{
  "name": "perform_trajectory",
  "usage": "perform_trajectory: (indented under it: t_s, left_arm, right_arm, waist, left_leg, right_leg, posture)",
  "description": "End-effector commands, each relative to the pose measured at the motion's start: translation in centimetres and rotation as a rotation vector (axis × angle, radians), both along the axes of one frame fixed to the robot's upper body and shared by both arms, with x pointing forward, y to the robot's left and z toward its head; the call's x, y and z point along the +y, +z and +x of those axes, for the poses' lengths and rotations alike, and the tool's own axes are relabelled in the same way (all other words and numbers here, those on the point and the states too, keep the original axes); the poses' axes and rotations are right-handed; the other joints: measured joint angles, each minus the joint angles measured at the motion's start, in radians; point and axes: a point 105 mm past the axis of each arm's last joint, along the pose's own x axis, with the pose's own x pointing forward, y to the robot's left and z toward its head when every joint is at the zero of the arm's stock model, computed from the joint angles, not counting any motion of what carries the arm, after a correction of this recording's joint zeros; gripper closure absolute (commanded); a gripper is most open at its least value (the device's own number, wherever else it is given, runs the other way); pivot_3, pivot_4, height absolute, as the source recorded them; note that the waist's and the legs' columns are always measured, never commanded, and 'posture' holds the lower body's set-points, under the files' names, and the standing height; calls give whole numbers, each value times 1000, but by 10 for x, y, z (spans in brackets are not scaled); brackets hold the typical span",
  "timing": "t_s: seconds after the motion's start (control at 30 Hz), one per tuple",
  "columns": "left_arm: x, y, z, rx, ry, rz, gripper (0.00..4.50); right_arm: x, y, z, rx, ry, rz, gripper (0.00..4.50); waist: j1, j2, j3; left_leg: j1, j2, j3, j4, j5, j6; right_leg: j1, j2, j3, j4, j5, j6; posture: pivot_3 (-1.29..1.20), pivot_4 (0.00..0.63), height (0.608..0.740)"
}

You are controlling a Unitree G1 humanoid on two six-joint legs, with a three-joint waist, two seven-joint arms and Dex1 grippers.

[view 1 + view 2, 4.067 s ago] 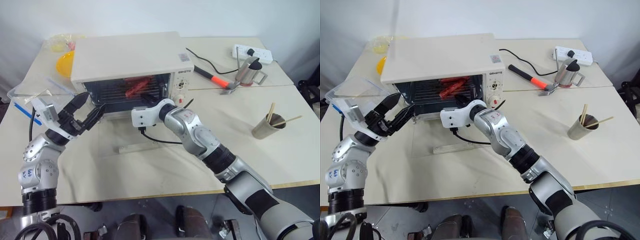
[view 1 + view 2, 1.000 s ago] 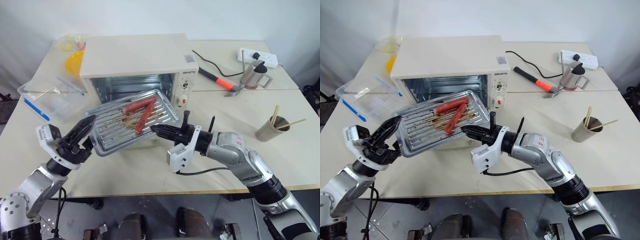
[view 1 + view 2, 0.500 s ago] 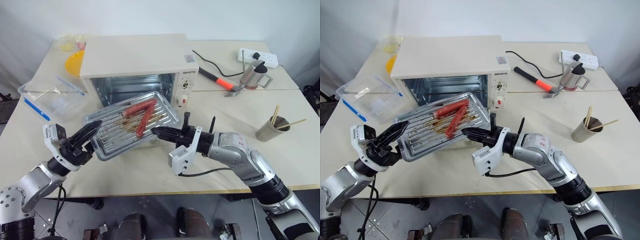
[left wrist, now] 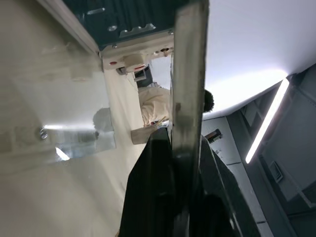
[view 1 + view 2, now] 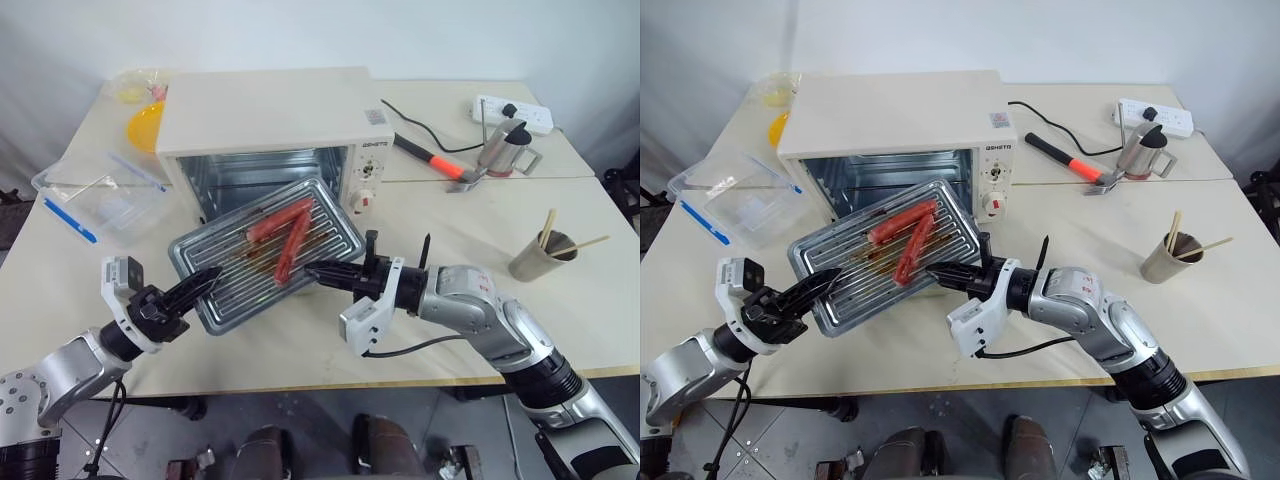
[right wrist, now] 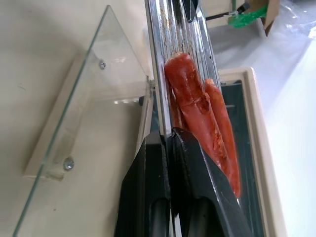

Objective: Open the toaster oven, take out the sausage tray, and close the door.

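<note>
The cream-white toaster oven (image 5: pixel 265 125) stands at the back of the table with its cavity open. Its glass door (image 6: pixel 94 98) lies folded down flat in front of it. The silver sausage tray (image 5: pixel 240 275) hangs in the air above the door, tilted, with red sausages (image 5: pixel 285 235) on its ribs. My left gripper (image 5: pixel 208 278) is closing on the tray's left edge, and the left wrist view shows its fingers (image 4: pixel 153 187) on either side of the rim. My right gripper (image 5: pixel 313 270) is shut on the tray's near edge, toward its right end, with the sausages (image 6: pixel 195 108) just past its fingertips.
A clear plastic box with blue strips (image 5: pixel 95 200) and a yellow bowl (image 5: pixel 143 125) sit left of the oven. To the right are a hammer (image 5: pixel 435 158), a metal kettle (image 5: pixel 503 148), a power strip (image 5: pixel 515 112) and a cup with chopsticks (image 5: pixel 535 257).
My left gripper, open beside the tray a second ago, is closing on its left edge. The tray has tilted a little more. The right gripper keeps its hold.
</note>
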Motion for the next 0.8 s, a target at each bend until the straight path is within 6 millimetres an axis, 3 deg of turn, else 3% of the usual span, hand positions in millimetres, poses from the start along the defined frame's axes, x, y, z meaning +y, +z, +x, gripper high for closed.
perform_trajectory:
  t_s: [0.03,0.3,0.47,0.8]
  left_arm:
    - [-5,1,-7,-14,-6,7,4488]
    - [-6,-3,-9,-1,40,-5,4500]
    - [-9,-7,-11,11,55,-18,4500]
    - [-16,-24,-23,82,149,-52,4500]
  right_arm:
    - [2,29,-7,-37,36,118,4213]
    - [6,25,-17,77,107,107,1865]
    - [6,27,-13,183,109,121,127]
    - [-10,11,-33,607,262,38,56]
  waist:
    - [0,0,0]
    - [1,0,0]
    - [0,0,0]
    - [2,0,0]
  left_leg:
    - [0,0,0,0,0,0]
    - [0,1,0,0,0,0]
    - [0,0,0,0,0,0]
    - [0,1,0,0,0,1]
  right_leg:
    - [0,0,0,0,0,0]
    - [0,0,3,-1,0,0]
    - [0,0,4,-1,0,0]
    - [0,0,5,-2,0,0]
  posture:
    - [0,150,740]
    - [0,150,740]
    - [0,150,740]
    - [0,150,740]
